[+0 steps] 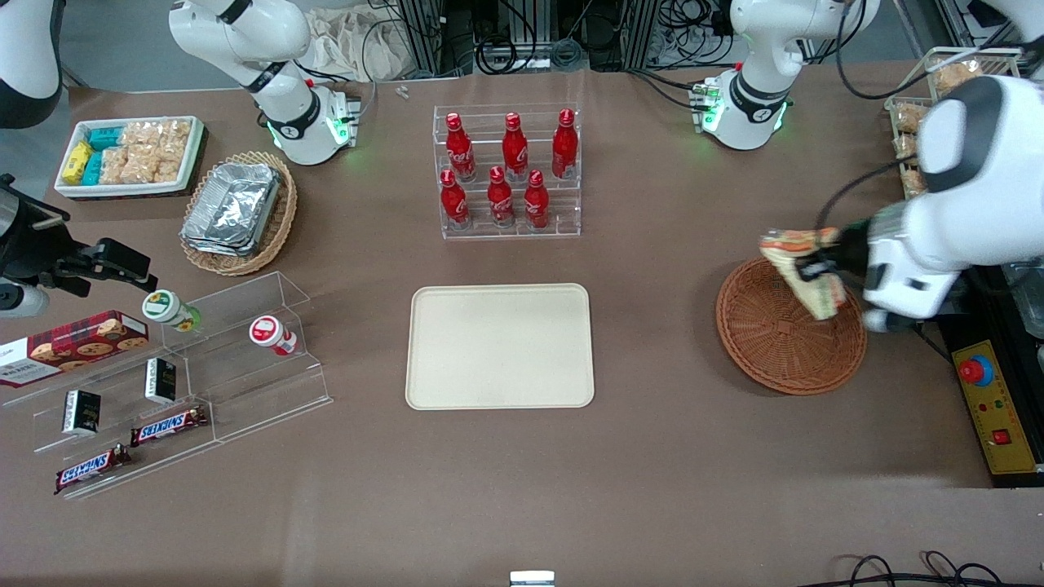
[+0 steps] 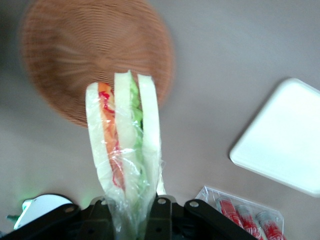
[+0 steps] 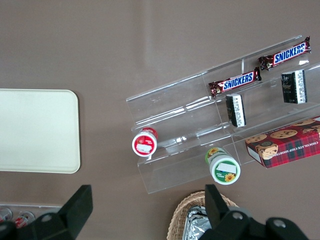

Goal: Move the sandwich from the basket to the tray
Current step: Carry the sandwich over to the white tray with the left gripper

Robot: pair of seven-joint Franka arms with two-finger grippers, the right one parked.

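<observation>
The sandwich (image 1: 803, 273) is pinched in the claw (image 1: 824, 273) and held above the basket (image 1: 783, 342), clear of its weave. The tray (image 1: 499, 346) is seen well apart, on the surface (image 1: 652, 456).

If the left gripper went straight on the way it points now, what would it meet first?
Probably the basket: the gripper, shut on the sandwich, points down over it, though height is hard to judge.

A brown table (image 1: 652, 456) fronts cable-strewn metal racks (image 1: 522, 33).
</observation>
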